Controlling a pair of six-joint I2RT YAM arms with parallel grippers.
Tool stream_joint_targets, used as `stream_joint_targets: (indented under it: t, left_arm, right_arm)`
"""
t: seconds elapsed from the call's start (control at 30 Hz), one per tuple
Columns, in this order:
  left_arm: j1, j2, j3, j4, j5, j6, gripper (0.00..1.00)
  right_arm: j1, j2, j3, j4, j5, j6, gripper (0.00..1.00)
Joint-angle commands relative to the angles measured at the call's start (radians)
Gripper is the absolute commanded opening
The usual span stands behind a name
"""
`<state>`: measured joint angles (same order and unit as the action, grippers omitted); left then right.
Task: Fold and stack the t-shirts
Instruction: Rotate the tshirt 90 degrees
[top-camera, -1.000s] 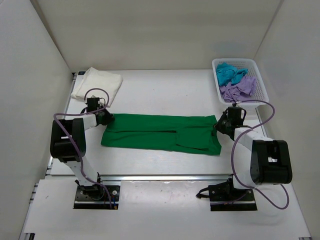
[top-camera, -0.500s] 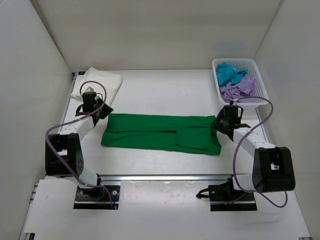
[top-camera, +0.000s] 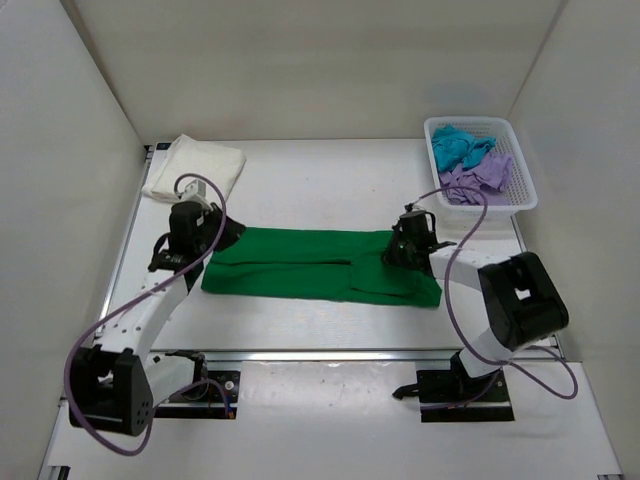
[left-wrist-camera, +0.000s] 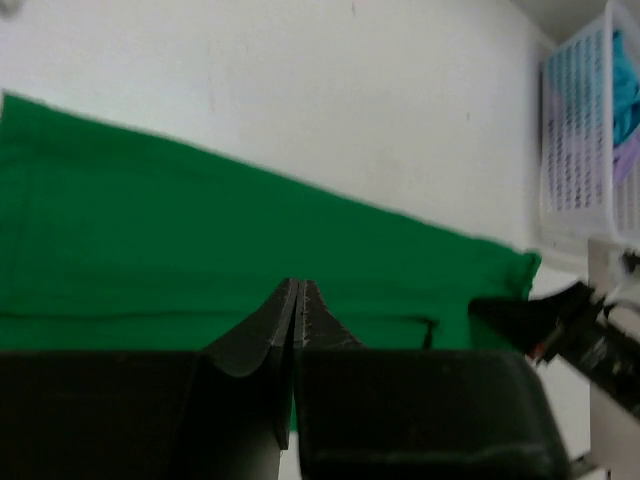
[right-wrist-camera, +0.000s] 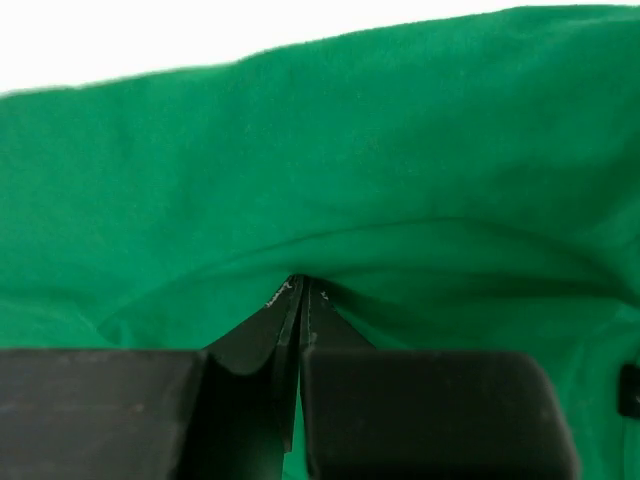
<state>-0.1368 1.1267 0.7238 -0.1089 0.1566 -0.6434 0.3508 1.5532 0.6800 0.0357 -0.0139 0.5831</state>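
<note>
The bright green t-shirt (top-camera: 300, 262) lies folded into a long strip across the middle of the table. My left gripper (top-camera: 222, 232) is over its far left corner. In the left wrist view this gripper (left-wrist-camera: 298, 286) is shut above the green cloth (left-wrist-camera: 200, 230), with no cloth seen between the fingers. My right gripper (top-camera: 396, 252) is over the strip's right part. In the right wrist view it (right-wrist-camera: 300, 282) is shut with its tips pinched into the green cloth (right-wrist-camera: 350, 150), whose folds run to the tips. The cream-white t-shirt (top-camera: 195, 168) lies folded at the far left.
The white lattice basket (top-camera: 520, 170) at the far right holds the teal t-shirt (top-camera: 458, 145) and the lilac t-shirt (top-camera: 478, 178). The basket (left-wrist-camera: 585, 130) also shows in the left wrist view. White walls close in the table on three sides.
My right gripper has moved left from the shirt's right edge onto the cloth. My left arm has risen and its gripper now sits over the shirt's far left corner.
</note>
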Motion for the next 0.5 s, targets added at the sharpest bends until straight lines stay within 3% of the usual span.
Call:
stream_joint_targets:
  t: [0.0, 0.13, 0.27, 0.33, 0.47]
  left_arm:
    - [-0.021, -0.083, -0.06, -0.052, 0.037, 0.033, 0.11]
    - [0.019, -0.179, -0.115, -0.072, 0.087, 0.039, 0.12]
    - [0.019, -0.229, -0.087, -0.156, 0.052, 0.108, 0.13]
    - [0.038, -0.234, -0.057, -0.215, 0.04, 0.14, 0.14]
    - [0.059, -0.211, -0.002, -0.229, 0.069, 0.156, 0.14]
  right_arm:
    - [0.022, 0.105, 0.072, 0.079, -0.038, 0.027, 0.0]
    - [0.004, 0.328, 0.269, 0.113, -0.13, 0.037, 0.0]
    - [0.0, 0.617, 0.82, -0.012, -0.245, -0.008, 0.07]
    - [0.014, 0.685, 1.059, -0.167, -0.282, -0.058, 0.09]
    - [0.073, 0.474, 0.942, -0.113, -0.105, -0.157, 0.27]
